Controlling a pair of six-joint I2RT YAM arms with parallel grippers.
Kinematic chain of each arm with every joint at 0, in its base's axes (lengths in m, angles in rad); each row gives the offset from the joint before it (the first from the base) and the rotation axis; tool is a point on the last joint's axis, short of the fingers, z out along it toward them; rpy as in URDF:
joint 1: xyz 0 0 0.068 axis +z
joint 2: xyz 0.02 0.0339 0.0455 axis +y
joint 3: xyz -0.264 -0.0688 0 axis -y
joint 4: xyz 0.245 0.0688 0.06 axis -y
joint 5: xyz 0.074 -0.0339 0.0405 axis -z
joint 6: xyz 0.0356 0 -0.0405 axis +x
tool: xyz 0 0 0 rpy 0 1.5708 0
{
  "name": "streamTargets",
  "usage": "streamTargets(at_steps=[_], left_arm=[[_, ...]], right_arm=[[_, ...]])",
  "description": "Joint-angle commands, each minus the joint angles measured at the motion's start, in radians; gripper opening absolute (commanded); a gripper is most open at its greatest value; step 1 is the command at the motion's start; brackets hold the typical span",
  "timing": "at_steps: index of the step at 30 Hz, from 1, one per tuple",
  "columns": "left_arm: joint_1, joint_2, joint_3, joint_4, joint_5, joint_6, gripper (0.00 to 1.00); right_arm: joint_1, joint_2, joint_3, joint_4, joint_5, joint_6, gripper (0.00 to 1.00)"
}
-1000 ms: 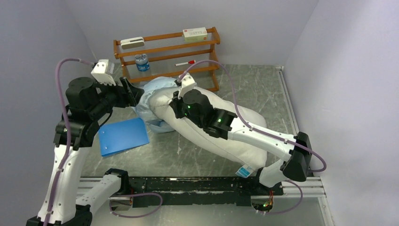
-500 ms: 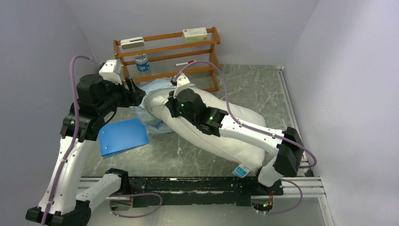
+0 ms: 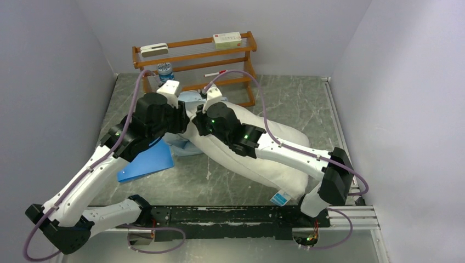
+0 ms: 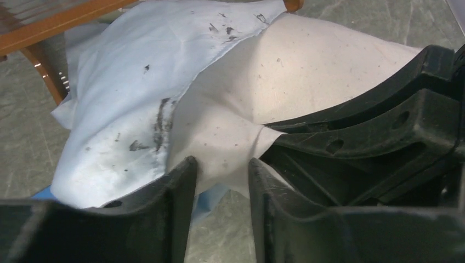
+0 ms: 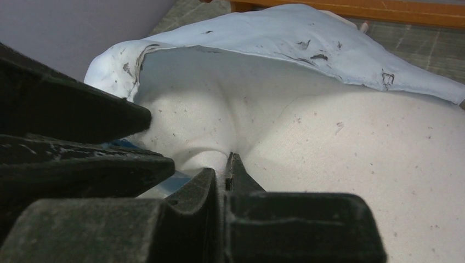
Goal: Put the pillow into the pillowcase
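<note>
While the right tool (image 5: pixel 226 164) is clamped tight on a pinched fold of the pillow (image 5: pixel 340 142), the left tool (image 4: pixel 220 164) has its two fingers apart, with the same white cloth just beyond their tips. The two tools sit close together at the pillow's far end. That end is inside the mouth of the pillowcase (image 5: pixel 285 38), whose stained light-blue hem drapes over the top of it. Most of the pillow lies bare, stretching diagonally across the worktop (image 3: pixel 296 104) toward its near right corner. A flat bright-blue sheet (image 3: pixel 143 161) lies on the worktop just left of the pillowcase. A wooden rack (image 3: pixel 194 55) stands behind, by the back wall.
</note>
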Motion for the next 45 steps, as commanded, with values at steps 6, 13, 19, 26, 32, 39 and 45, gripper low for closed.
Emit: streamTargets(at_steps=[6, 13, 19, 26, 32, 39, 45], left_arm=[[-0.142, 0.057, 0.088, -0.033, -0.347, -0.013, 0.47], [-0.158, 0.018, 0.141, -0.015, -0.283, 0.008, 0.59], [-0.158, 0.007, 0.097, -0.045, -0.406, 0.021, 0.69], [-0.157, 0.052, 0.029, 0.000, -0.518, 0.070, 0.71], [-0.156, 0.092, 0.010, 0.026, -0.618, 0.074, 0.65], [-0.156, 0.070, -0.017, 0.089, -0.675, 0.109, 0.53], [-0.156, 0.106, -0.010, 0.082, -0.723, 0.109, 0.50]], right_arm=[[-0.004, -0.048, -0.029, 0.182, -0.015, 0.047, 0.00], [-0.011, -0.037, -0.025, 0.179, -0.020, 0.042, 0.00], [-0.017, -0.041, -0.025, 0.190, -0.021, 0.044, 0.00], [-0.017, -0.051, -0.040, 0.215, -0.036, 0.056, 0.00], [-0.016, -0.057, -0.042, 0.204, -0.038, 0.050, 0.00], [-0.017, -0.066, -0.056, 0.220, -0.057, 0.053, 0.00], [-0.016, -0.066, -0.068, 0.237, -0.073, 0.063, 0.00]])
